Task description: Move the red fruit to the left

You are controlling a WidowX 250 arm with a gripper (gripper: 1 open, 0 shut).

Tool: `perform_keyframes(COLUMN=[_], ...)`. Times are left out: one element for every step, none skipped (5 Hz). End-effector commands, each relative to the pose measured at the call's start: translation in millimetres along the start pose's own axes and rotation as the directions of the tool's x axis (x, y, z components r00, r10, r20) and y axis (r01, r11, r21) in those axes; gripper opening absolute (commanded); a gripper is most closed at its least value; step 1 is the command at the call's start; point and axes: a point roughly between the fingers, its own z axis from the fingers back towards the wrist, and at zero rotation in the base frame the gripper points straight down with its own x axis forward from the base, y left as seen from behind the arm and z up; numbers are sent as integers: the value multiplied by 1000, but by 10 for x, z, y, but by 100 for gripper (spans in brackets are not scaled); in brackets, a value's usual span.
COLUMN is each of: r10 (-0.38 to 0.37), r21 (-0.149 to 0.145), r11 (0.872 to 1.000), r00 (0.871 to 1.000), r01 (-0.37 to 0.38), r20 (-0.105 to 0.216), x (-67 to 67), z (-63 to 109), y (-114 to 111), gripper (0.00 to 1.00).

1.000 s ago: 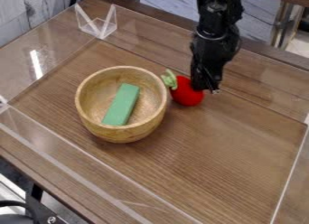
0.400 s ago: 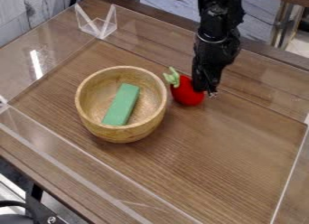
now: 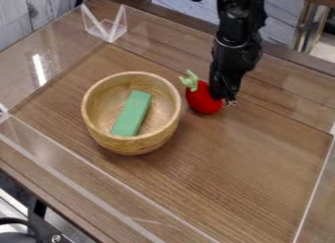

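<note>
The red fruit [image 3: 201,100] lies on the wooden table just right of the wooden bowl, its light green stem [image 3: 191,80] pointing up and to the left. My gripper [image 3: 225,94] points straight down from the black arm, and its shut fingertips press against the fruit's right side at table height. The fruit sits mostly to the left of the fingers, not between them. The fingertips hide its right edge.
A wooden bowl [image 3: 96,120] holding a flat green block [image 3: 131,113] stands left of the fruit. Clear acrylic walls [image 3: 314,188] ring the table, with a clear folded stand [image 3: 105,24] at the back left. Bare wood lies in front and to the right.
The fruit's green stem has swung upward and to the right, toward the gripper. The gripper itself has stayed in place, shut.
</note>
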Motion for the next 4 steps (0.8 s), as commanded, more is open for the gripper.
perform_keyframes(r10=[1,15,-32,-76], r21=[17,17,62,108], r11=[1000,1000,998,991], r00=[1000,1000,999,997], r01=[-1,-15,31,73], r20=[6,0,12,22], x=[-4,-44,-59,-79], z=[78,81,253,421], y=[-46,1,-3,-9], gripper=[0,0,0,0])
